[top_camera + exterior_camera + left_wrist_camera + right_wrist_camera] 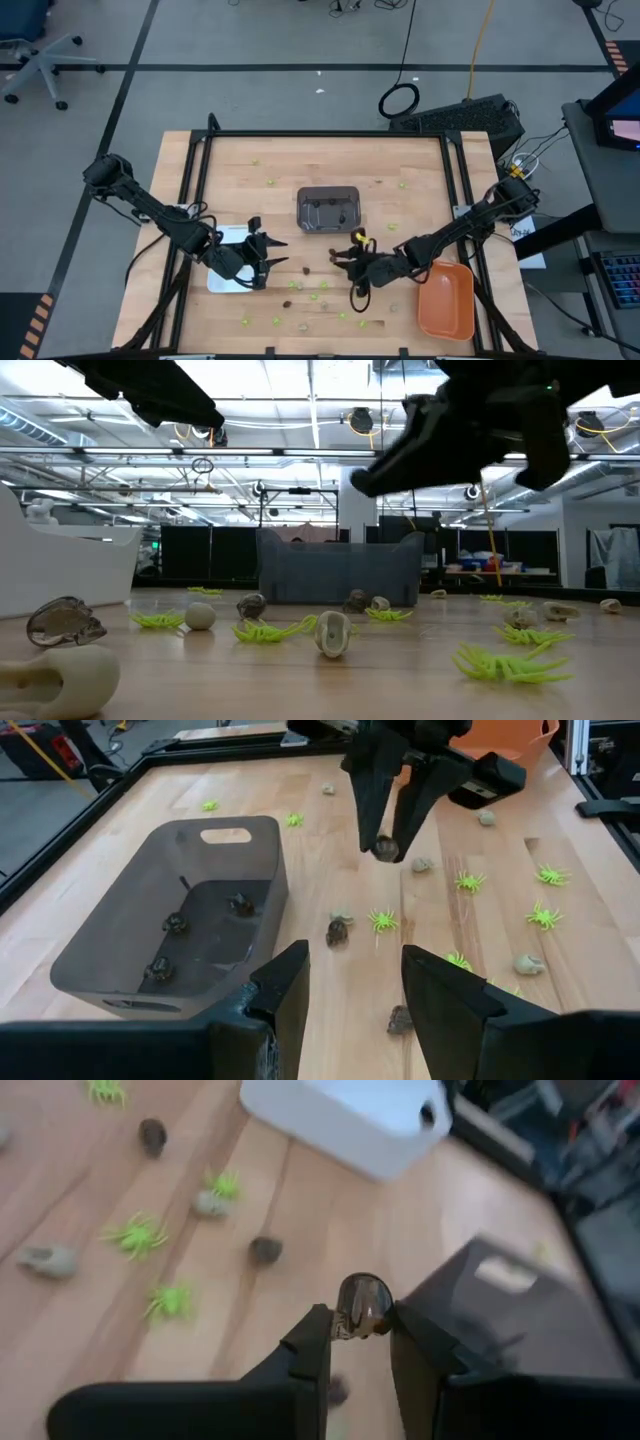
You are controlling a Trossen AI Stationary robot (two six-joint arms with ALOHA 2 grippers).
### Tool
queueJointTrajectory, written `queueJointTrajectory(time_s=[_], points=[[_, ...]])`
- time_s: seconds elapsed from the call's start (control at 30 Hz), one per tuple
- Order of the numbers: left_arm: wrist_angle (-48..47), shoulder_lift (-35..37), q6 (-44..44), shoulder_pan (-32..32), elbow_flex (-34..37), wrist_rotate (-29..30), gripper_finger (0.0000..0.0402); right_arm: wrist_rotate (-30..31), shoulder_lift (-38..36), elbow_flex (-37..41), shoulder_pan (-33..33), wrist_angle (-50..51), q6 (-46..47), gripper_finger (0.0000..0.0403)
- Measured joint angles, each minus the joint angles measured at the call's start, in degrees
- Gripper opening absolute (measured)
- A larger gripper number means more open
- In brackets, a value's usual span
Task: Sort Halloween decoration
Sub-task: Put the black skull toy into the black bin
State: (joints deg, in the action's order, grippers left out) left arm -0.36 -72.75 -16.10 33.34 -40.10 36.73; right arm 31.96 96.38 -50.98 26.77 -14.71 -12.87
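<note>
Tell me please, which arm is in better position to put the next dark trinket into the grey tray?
The right arm, most likely. Its gripper is already shut on a dark trinket, lifted above the table near the grey tray. The left gripper is open and holds nothing, beside the white tray.

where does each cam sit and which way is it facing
High: overhead, straight down on the table; both arms show.
Low: table height, level across trinkets toward the grey tray; arms overhead.
Left wrist: on the left arm, over its open fingers, facing the grey tray and the right gripper.
Right wrist: on the right arm, looking down its fingers shut on a dark trinket.
Shared: both wrist views show that trinket and the grey tray.
</note>
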Motion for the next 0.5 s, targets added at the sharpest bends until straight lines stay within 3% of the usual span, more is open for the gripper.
queueJointTrajectory(time_s=[0.5], points=[[0.0,0.0,0.0,0.0,0.0,0.0,0.016,6.4,0.0,0.0,-1.3,-7.2,-25.3,0.0055]])
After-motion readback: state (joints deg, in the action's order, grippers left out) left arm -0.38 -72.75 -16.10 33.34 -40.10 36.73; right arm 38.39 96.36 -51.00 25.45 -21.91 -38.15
